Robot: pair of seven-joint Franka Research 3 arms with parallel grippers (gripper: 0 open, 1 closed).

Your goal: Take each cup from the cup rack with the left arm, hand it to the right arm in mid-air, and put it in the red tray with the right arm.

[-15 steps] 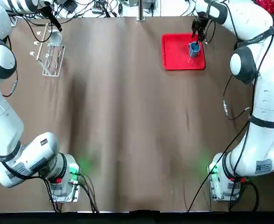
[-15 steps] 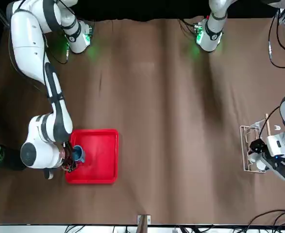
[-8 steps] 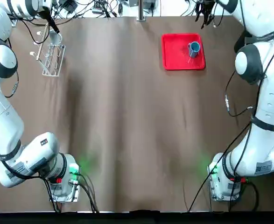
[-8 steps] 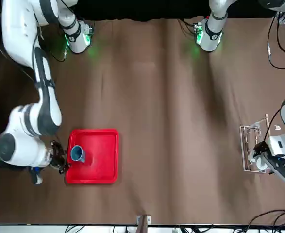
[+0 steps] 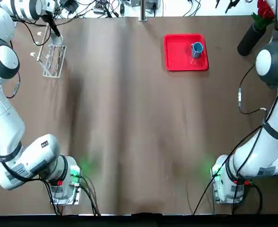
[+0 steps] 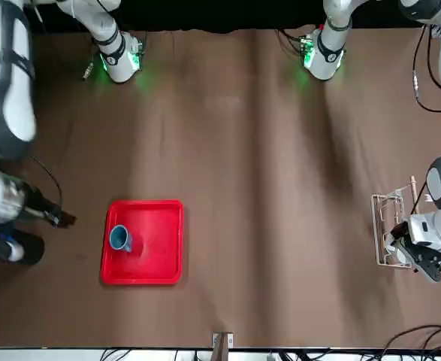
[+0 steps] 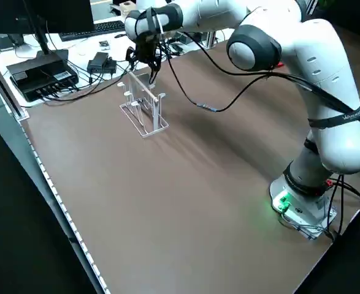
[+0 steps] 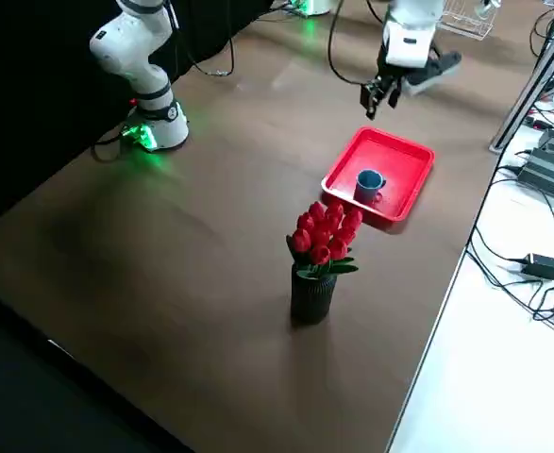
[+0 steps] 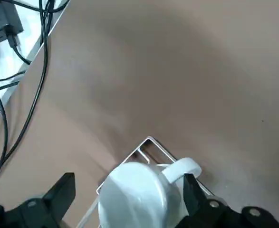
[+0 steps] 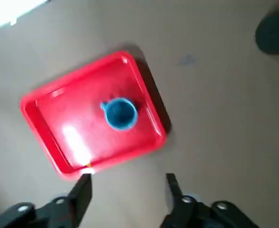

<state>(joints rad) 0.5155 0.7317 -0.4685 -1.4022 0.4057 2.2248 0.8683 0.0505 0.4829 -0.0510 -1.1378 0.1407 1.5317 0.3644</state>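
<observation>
Blue cup (image 5: 196, 48) set in red tray (image 5: 176, 59), far right. White cup (image 9: 141, 197) on cup rack (image 5: 51, 61), far left, straddled by wide left tool (image 9: 129, 202); closing is judged next. Right tool (image 10: 127, 190) raised, wide, empty.

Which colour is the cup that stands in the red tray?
Blue cup; the right wrist view shows it best.

red tray (image 10: 63, 137): glossy smooth plastic, lower left
blue cup (image 10: 120, 114): smooth, slightly shiny, frame centre
white cup (image 9: 141, 197): smooth, glossy, bottom centre
cup rack (image 7: 144, 110): thin bright metal wire, upper left
table cover (image 5: 129, 123): matt brown cloth, creased
</observation>
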